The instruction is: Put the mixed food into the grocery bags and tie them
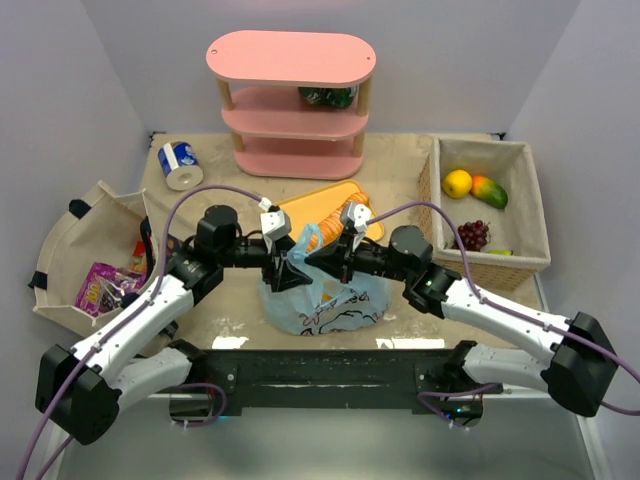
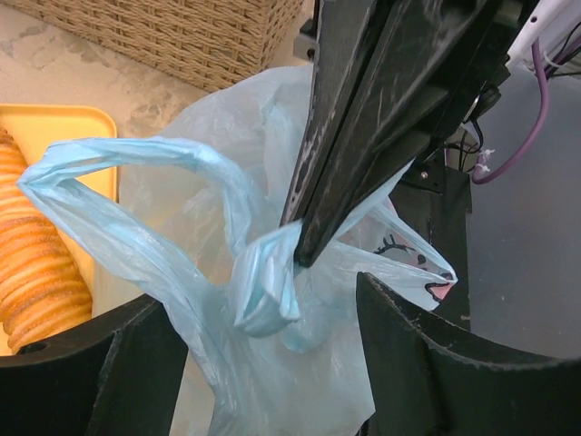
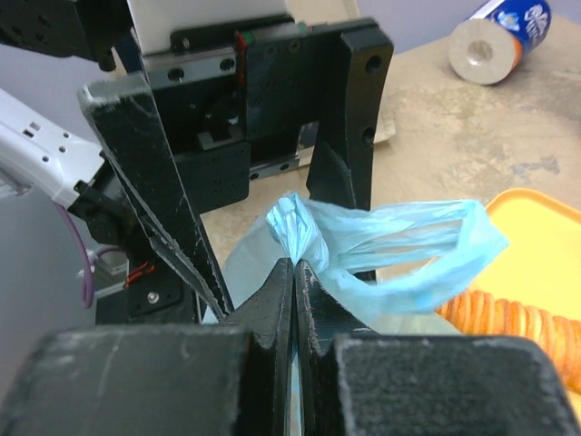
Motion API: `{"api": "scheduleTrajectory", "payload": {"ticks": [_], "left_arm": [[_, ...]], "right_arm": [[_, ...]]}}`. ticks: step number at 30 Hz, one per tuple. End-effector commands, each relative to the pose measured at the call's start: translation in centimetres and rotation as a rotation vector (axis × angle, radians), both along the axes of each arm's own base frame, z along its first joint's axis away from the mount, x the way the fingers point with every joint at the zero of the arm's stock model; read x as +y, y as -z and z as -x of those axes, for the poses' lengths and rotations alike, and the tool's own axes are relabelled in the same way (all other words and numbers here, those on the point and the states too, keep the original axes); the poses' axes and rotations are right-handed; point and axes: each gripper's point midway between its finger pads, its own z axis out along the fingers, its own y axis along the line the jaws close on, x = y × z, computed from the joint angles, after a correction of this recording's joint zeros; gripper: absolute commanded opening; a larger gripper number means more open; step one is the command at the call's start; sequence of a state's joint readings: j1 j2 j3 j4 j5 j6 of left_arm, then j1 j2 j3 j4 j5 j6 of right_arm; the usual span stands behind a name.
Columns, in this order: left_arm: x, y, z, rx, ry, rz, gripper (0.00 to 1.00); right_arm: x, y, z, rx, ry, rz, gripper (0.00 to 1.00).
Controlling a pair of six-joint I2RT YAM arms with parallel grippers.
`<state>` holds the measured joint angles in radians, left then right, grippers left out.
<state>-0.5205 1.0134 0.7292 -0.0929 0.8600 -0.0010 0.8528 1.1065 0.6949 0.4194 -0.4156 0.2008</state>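
Nearest the arm bases, a light-blue plastic bag (image 1: 325, 305) sits on the bench (image 1: 400, 165), bulging and printed with cartoon drawings. Both arms meet just above it. The right claw (image 1: 325, 258) is pressed together, pinching the twisted neck of one handle (image 2: 136, 154) — the loop trails free to one side. The left claw (image 1: 288, 278) is spread wide, its fingers (image 2: 82, 372) straddling the bag's top without gripping, and the pinched twist hangs between them. The plastic looks thin, light, soft and slippery, likely to tear under a hard pull — best taken where the handle bunches into a thick cord. Beyond lie a sliced loaf (image 1: 335, 222) on a yellow tray (image 1: 300, 208), snack packets (image 1: 100, 287) in a cloth tote (image 1: 70, 225) at left, and fruit (image 1: 457, 183) in a basket (image 1: 535, 190) at right.
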Motion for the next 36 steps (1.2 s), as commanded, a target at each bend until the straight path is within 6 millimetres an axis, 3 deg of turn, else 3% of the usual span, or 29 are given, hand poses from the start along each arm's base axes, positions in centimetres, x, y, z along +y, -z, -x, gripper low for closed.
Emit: {"api": "scheduleTrajectory", "payload": {"ticks": [1,4,5,17,21,33,35,36], "left_arm": [[-1.0,-2.8,-0.3,-0.062,0.038,0.083,0.73],[-1.2,-3.2,-0.1,-0.063,0.053,0.108,0.68],[-1.3,-3.4,-0.1,-0.071,0.057,0.117,0.61],[-1.2,-2.2,0.1,-0.047,0.065,0.101,0.08],[-1.1,-2.0,0.3,-0.052,0.065,0.098,0.00],[-0.9,-2.4,1.0,-0.083,0.092,0.106,0.00],[-0.9,-2.5,1.2,-0.086,0.101,0.110,0.00],[-0.9,-2.4,1.2,-0.085,0.102,0.110,0.00]], "right_arm": [[0.7,-0.9,0.4,-0.044,-0.045,-0.019,0.00],[0.7,-1.0,0.4,-0.049,-0.048,-0.020,0.00],[0.7,-1.0,0.5,-0.055,-0.049,-0.020,0.00],[0.0,-0.9,0.5,-0.082,-0.031,0.003,0.00],[-0.8,-1.1,0.6,-0.099,-0.008,0.007,0.00],[-1.6,-1.0,1.3,-0.116,-0.019,0.041,0.07],[-1.5,-1.0,1.3,-0.112,-0.026,0.049,0.11],[-1.5,-1.0,1.3,-0.107,-0.027,0.051,0.22]]}}
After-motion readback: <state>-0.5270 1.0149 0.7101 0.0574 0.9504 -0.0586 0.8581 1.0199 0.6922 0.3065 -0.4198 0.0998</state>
